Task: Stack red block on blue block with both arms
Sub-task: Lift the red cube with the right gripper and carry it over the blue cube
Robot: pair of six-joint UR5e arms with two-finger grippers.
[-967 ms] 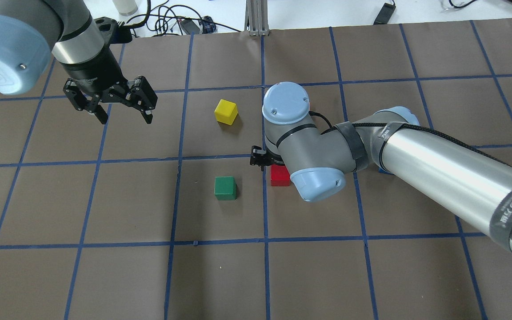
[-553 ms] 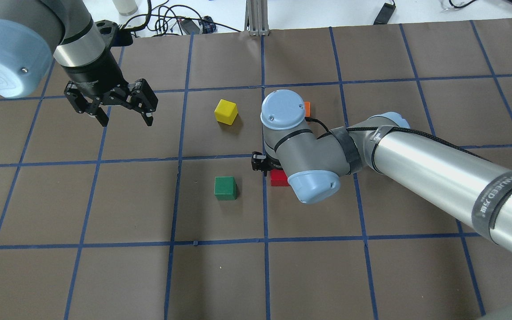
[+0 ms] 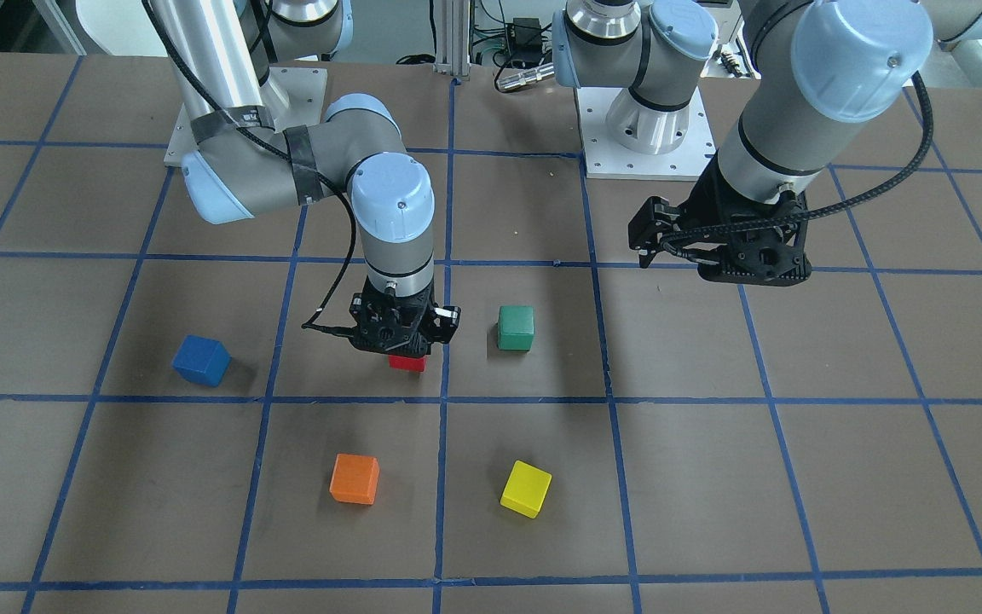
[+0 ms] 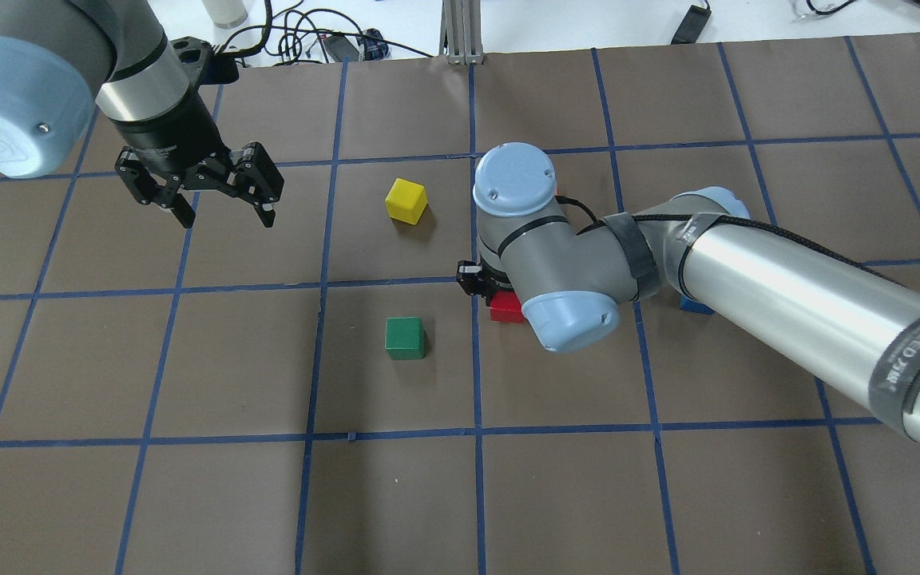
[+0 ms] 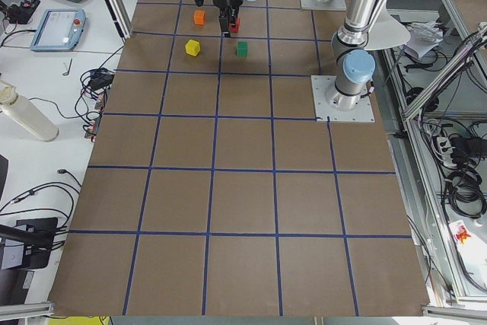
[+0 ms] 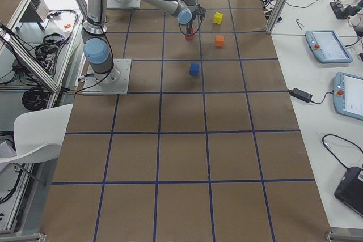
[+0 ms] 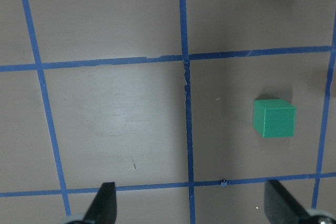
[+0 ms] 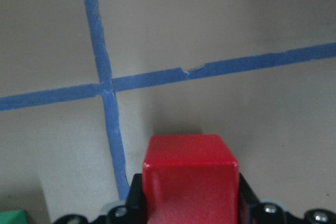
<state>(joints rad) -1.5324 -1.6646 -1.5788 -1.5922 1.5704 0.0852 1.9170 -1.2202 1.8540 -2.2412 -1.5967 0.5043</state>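
Right gripper [image 3: 406,350] clamped on red block [image 3: 407,363], largely hidden in overhead view; blue block [image 4: 695,306] mostly covered there; left gripper [image 4: 226,217] wide, empty.

One camera looks down on the table [image 4: 188,479] from behind the robot [image 3: 640,119], one faces it from across, two watch distantly from either end. Both wrist cameras stare down, close; left and overhead share the green block [image 7: 273,118].
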